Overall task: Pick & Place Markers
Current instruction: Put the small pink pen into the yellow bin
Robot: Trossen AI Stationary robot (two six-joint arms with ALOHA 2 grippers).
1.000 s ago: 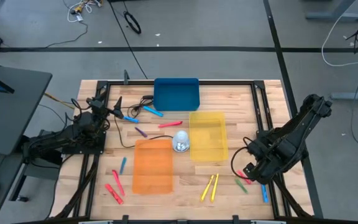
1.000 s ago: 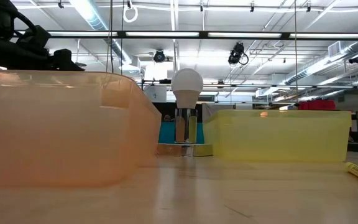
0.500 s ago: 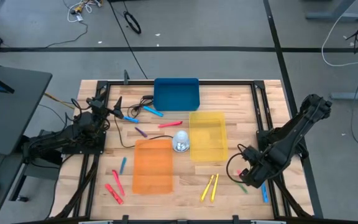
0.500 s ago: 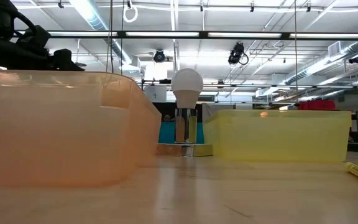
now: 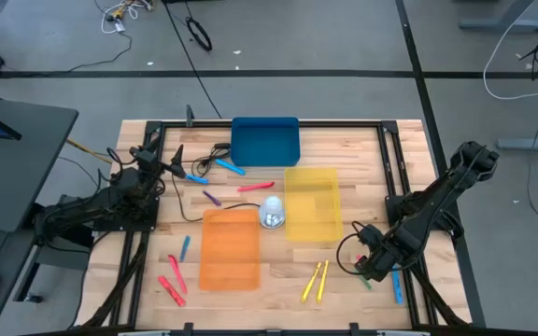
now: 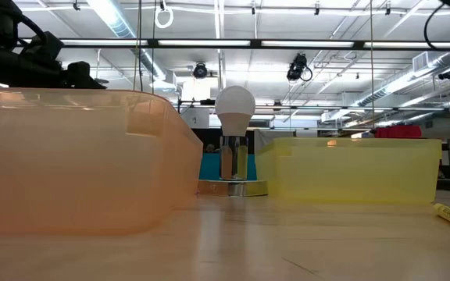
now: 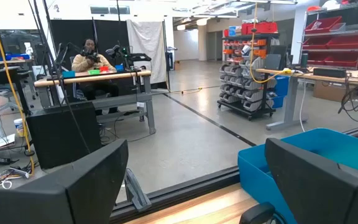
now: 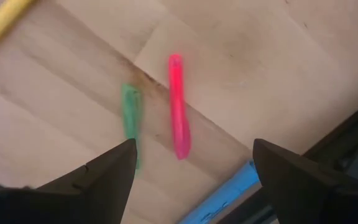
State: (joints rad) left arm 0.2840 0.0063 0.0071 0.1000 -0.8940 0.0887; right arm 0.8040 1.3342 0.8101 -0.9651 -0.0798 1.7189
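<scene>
The right gripper (image 8: 191, 165) is held low over the wooden table (image 5: 344, 280) near its front right corner, with its fingers (image 8: 101, 177) spread wide and nothing between them. A red marker (image 8: 178, 107) and a green marker (image 8: 131, 121) are seen lying side by side on the wood just ahead of the fingertips, untouched. A light blue marker (image 8: 219, 193) lies beyond them by the table's edge. The left gripper (image 7: 191, 180) is parked at the back left, jaws wide apart and empty, near the blue tray (image 7: 328, 155).

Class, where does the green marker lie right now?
In the right wrist view the green marker lies on the wood beside a red marker, apart, under the open right gripper.
</scene>
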